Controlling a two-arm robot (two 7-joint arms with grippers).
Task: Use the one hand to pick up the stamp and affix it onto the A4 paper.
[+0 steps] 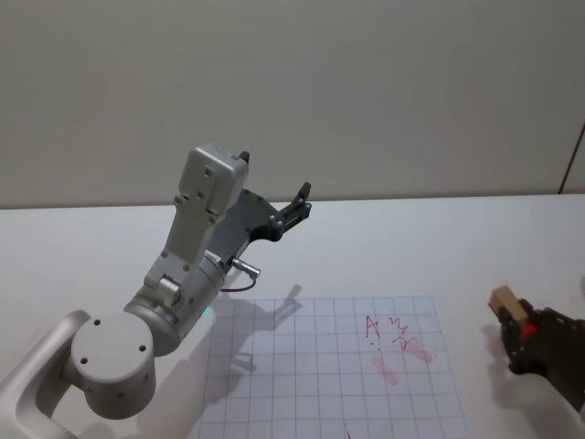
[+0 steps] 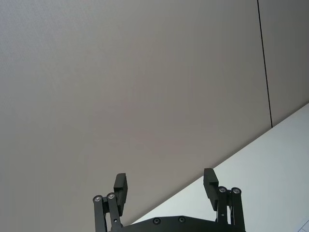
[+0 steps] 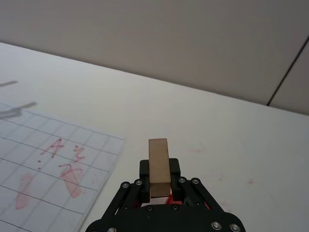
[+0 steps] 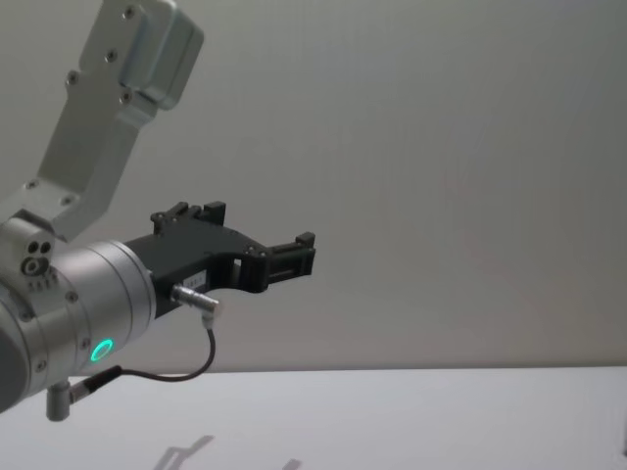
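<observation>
the stamp (image 1: 508, 303) is clamped in the right gripper (image 1: 518, 335), near the paper (image 1: 311, 366). the left gripper (image 2: 164, 186) is raised, fingers spread.

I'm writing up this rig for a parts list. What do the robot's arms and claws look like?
The left arm is pale grey, with a boxy link and a silver cylindrical wrist bearing a green ring light. A black cable with a silver plug loops beneath. The left claw is black, with short fingers. The right claw is black with silver screws and red parts.
</observation>
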